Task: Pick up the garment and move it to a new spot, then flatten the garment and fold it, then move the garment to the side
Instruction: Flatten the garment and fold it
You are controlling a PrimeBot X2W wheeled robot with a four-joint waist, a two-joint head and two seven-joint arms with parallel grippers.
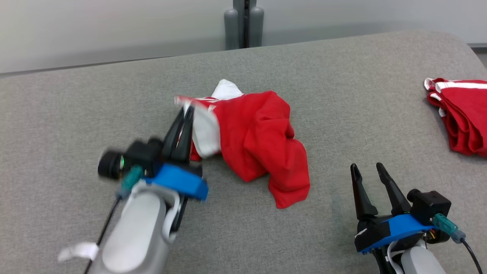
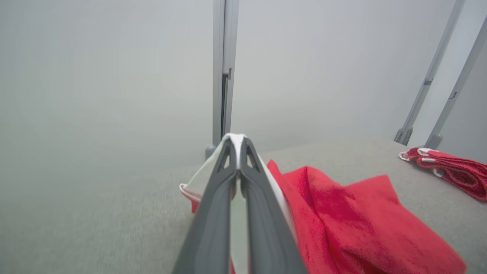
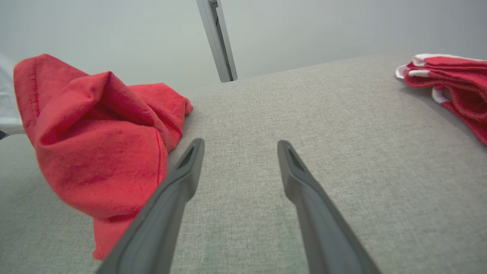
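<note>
I see a grey fabric tabletop (image 1: 114, 114) before a pale wall (image 1: 95, 30), with a grey post (image 1: 244, 23) at twelve o'clock.

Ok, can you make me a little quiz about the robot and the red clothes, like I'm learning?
1. True or false: the left end effector is shut on the white part of the crumpled red garment.
2. Pick one: the right end effector is A) open with nothing in it, B) shut on a sock, C) shut on a cup.
3. Fill the gap: the folded red garment lies on the grey table at the robot's far ___.
Key: 1 true; 2 A; 3 right.
</note>
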